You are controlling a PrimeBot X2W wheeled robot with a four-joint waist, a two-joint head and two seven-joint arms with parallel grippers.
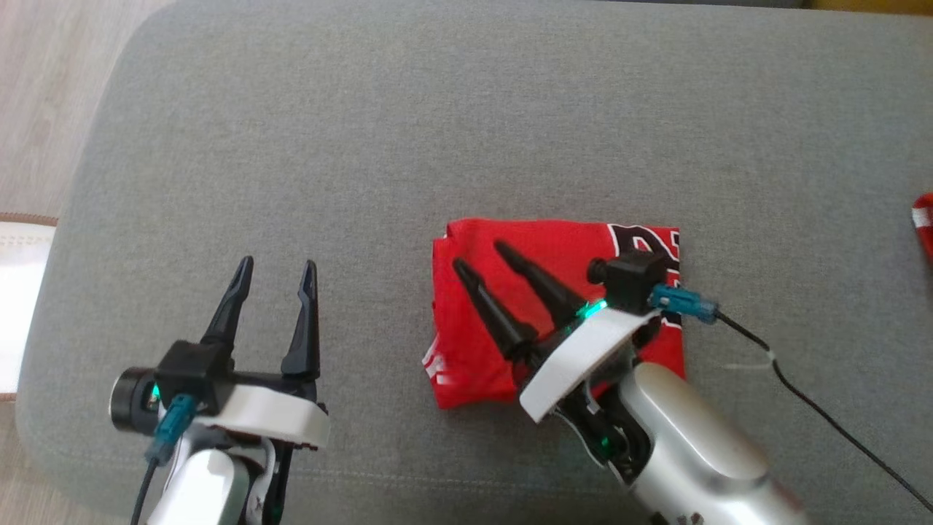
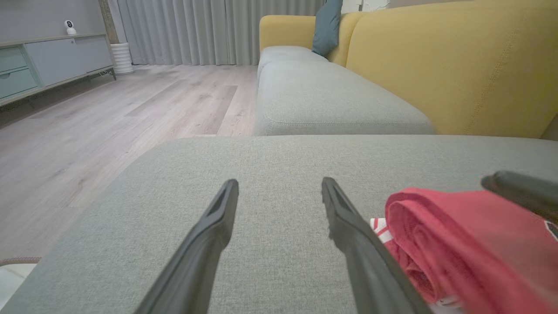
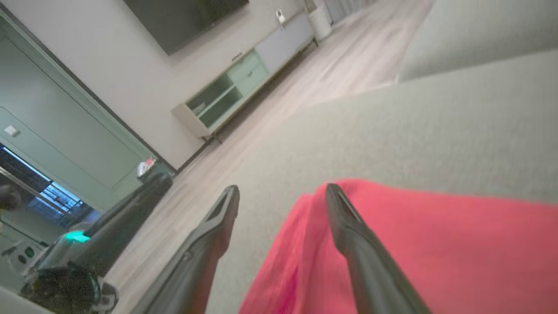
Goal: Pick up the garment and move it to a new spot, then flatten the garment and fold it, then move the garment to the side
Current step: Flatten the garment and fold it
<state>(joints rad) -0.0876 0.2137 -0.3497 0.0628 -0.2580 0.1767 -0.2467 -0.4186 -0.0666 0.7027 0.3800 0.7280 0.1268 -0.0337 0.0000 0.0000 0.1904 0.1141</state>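
Head view: folded garment lies directly beneath the right tool (jaws spread, gripping nothing), so that arm is nearer; left tool, likewise open, well apart.

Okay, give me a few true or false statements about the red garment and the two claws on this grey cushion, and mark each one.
1. The garment lies folded on the cushion. True.
2. The right claw is shut on the garment. False: its fingers stand apart over the garment.
3. The left claw is open over bare cushion, beside the garment. True.
4. The garment is draped over the left claw. False: it lies on the cushion, apart from that claw.
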